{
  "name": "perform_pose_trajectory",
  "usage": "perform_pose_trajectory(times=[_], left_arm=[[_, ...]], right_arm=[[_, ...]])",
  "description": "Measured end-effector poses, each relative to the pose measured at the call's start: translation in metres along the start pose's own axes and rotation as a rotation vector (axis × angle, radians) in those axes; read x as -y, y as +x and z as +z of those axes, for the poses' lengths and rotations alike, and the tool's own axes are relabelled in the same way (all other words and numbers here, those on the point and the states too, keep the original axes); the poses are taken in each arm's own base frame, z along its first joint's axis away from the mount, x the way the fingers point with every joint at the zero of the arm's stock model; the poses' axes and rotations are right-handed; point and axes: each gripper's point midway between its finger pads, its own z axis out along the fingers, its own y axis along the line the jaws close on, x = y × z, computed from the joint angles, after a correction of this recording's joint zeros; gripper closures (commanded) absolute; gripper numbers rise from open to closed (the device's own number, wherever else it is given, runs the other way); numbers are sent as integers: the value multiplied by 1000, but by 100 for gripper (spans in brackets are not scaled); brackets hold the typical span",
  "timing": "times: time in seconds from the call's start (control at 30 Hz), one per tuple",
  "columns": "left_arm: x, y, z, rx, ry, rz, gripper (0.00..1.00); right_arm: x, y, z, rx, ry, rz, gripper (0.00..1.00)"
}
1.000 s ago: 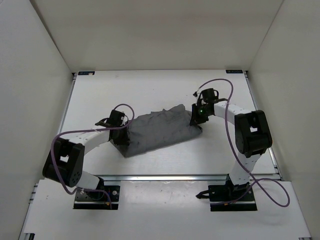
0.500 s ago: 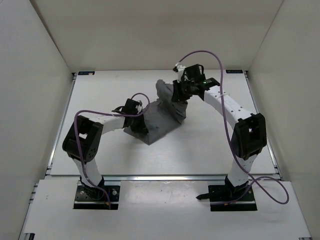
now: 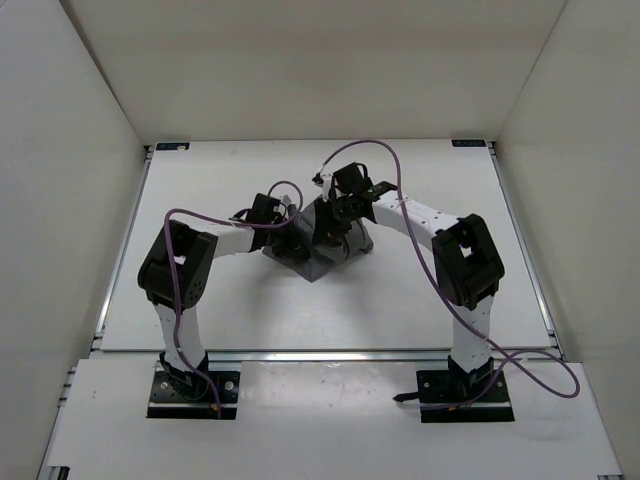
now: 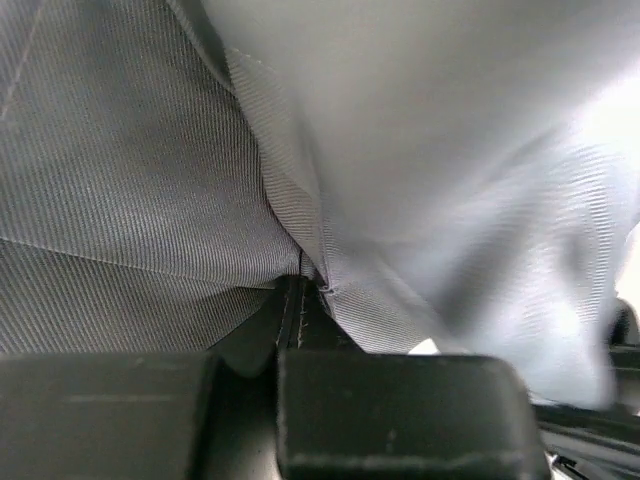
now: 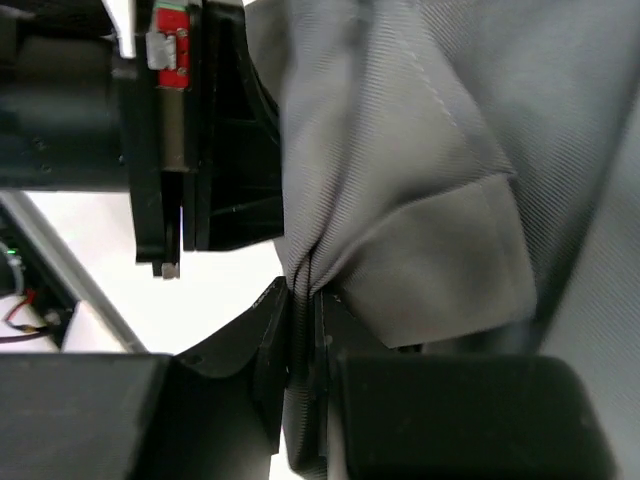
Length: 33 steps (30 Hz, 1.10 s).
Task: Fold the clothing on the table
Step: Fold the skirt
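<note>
The grey clothing (image 3: 328, 258) is bunched into a small heap at the middle of the white table (image 3: 220, 310). My left gripper (image 3: 291, 238) is at the heap's left side and my right gripper (image 3: 336, 220) at its top, close together. In the left wrist view the left gripper (image 4: 298, 300) is shut on a seamed edge of the clothing (image 4: 130, 180). In the right wrist view the right gripper (image 5: 305, 310) is shut on several gathered layers of the clothing (image 5: 420, 150), with the left arm's black wrist housing (image 5: 215, 130) just beside it.
White walls enclose the table on three sides. A metal rail (image 3: 330, 352) runs along the near edge in front of the arm bases. Purple cables (image 3: 390, 160) loop above both arms. Bare table lies all around the heap.
Both grippers have moved inward with the clothing's ends. The right one swung up and left across the table, the left one moved right. The spread garment is now a compact heap.
</note>
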Motion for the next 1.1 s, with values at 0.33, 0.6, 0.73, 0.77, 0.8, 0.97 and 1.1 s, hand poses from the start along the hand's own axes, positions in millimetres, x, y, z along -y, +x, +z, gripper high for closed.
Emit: perform_pose_trajectory(times=[0.33,0.6,0.73,0.77,0.8,0.97,1.1], left_arm=[[-5,0,-5,2,48,-27,100],[-29,-14,-55,62,-3,-45,50],[-13,-47,-110,222,17,2,44],[-2,-53,-122,262,37,24,46],[9,-57,-131,289,60,47,54],[71,-43,-133,298,210,140,85],[96,-13,-99,201,275,169,98]], right_arm=[[-18,-15,3,29,-123,92,38],[2,-89,-104,341,-42,60,90],[33,-91,-136,417,32,76,100],[41,-85,-132,408,42,89,100],[49,-76,-124,383,47,106,100],[73,-17,-67,198,34,200,100],[77,6,-31,103,4,218,100]])
